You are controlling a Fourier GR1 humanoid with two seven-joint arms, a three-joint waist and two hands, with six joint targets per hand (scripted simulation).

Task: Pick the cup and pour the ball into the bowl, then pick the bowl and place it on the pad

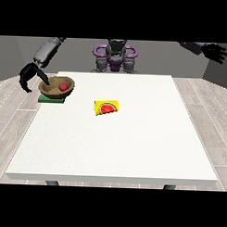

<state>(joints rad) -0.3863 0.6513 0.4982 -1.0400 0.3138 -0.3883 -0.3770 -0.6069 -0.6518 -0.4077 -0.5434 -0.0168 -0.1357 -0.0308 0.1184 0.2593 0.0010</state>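
— Where's the bowl?
— At the table's far corner, view's left: a round brown bowl resting on a flat green pad, most of which it hides. A red ball sits inside.
— And the cup?
— Yellow with a watermelon print, lying on its side mid-table.
— The hands?
— The hand at the view's left has one finger reaching over the bowl's rim, the rest curved beside it; whether it grips, I cannot tell. The hand at the view's right hangs in the air, fingers spread.

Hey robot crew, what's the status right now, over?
Hand at view's left at the bowl, fingers curled. Hand at view's right raised, open. Ball in bowl, bowl on pad. Cup on its side.
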